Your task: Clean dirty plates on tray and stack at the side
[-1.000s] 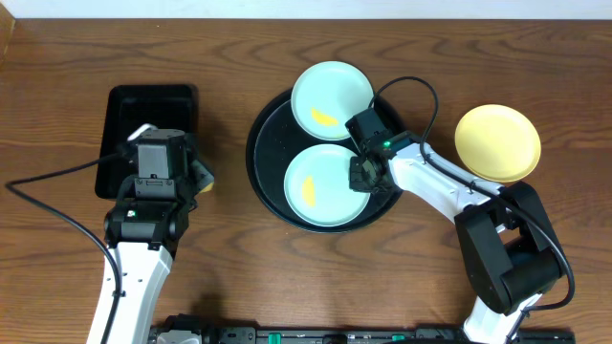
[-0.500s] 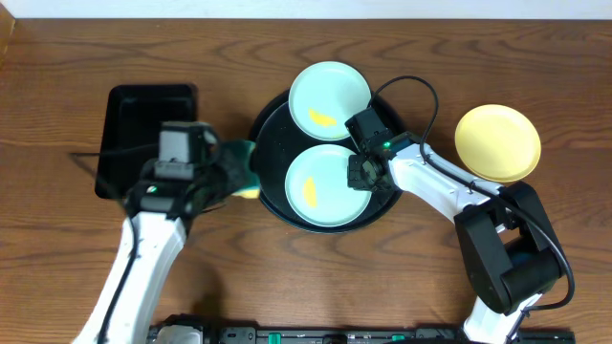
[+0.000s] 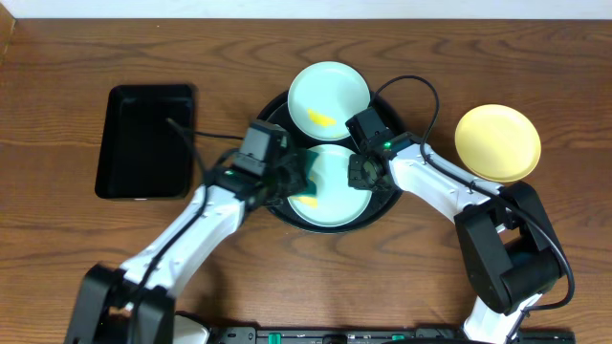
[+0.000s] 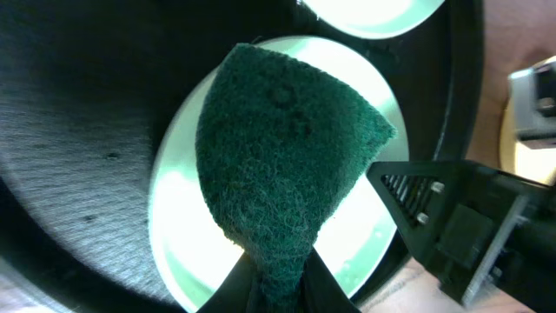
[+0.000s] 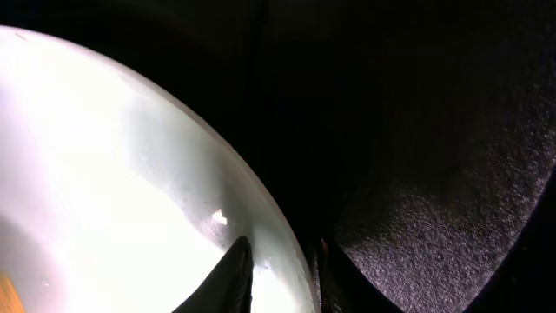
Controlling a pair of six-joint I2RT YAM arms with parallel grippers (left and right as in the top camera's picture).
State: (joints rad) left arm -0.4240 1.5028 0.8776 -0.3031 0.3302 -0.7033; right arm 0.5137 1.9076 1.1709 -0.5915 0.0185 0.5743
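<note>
Now the left arm reaches low across the tray [image 3: 277, 107], left tool [image 4: 276, 280] clamped on a green sponge [image 4: 278, 165] over the near blue plate [image 3: 339, 203]; the right tool [image 5: 282, 271] straddles that plate's rim.

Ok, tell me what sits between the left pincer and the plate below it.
A dark green scouring pad, pinched by the left pincer, over the light blue plate; the left wrist view shows it.
</note>
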